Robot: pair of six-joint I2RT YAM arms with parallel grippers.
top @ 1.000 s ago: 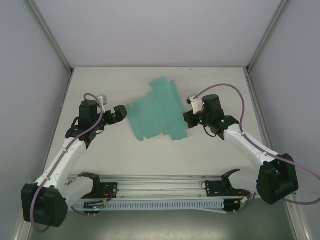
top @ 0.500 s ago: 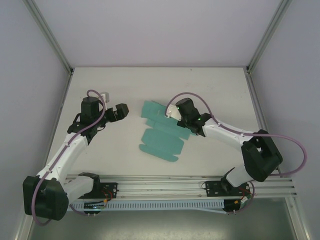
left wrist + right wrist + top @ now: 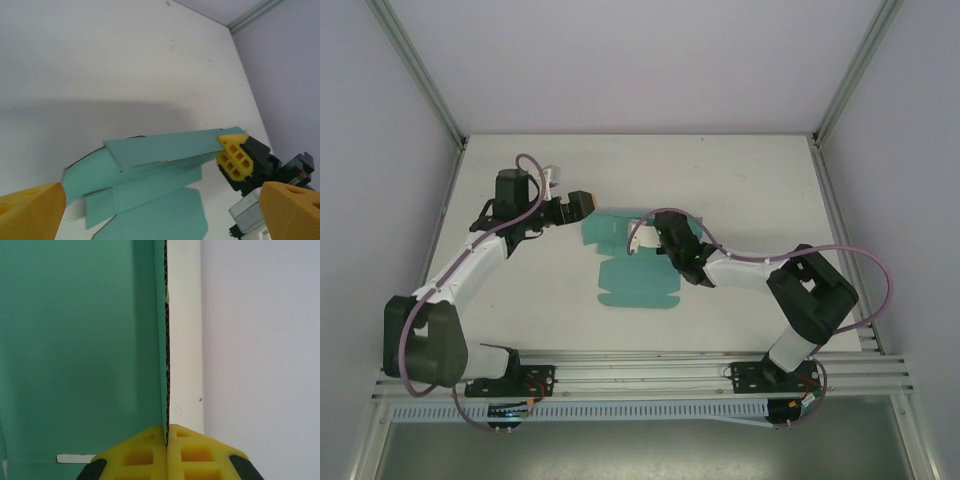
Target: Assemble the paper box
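The teal-green paper box (image 3: pixel 638 286) lies partly folded in the middle of the table, one long panel (image 3: pixel 165 146) lifted off the flat flaps. My right gripper (image 3: pixel 658 230) is shut on that raised panel's right end. Its yellow fingers (image 3: pixel 234 159) show in the left wrist view. In the right wrist view the card edge (image 3: pixel 166 340) runs straight up from my closed right gripper (image 3: pixel 167 432). My left gripper (image 3: pixel 584 204) hovers open just behind the box's left end, wide apart and holding nothing, and the paper box (image 3: pixel 150 200) lies below my left gripper (image 3: pixel 160 205).
The white table (image 3: pixel 750 180) is walled at the back and both sides by pale panels with metal corner posts (image 3: pixel 420 70). A metal rail (image 3: pixel 640 365) with the arm bases runs along the near edge.
My right arm moved slightly left over the table, turning the partly folded card. The left gripper moved back and right toward the card's left end.
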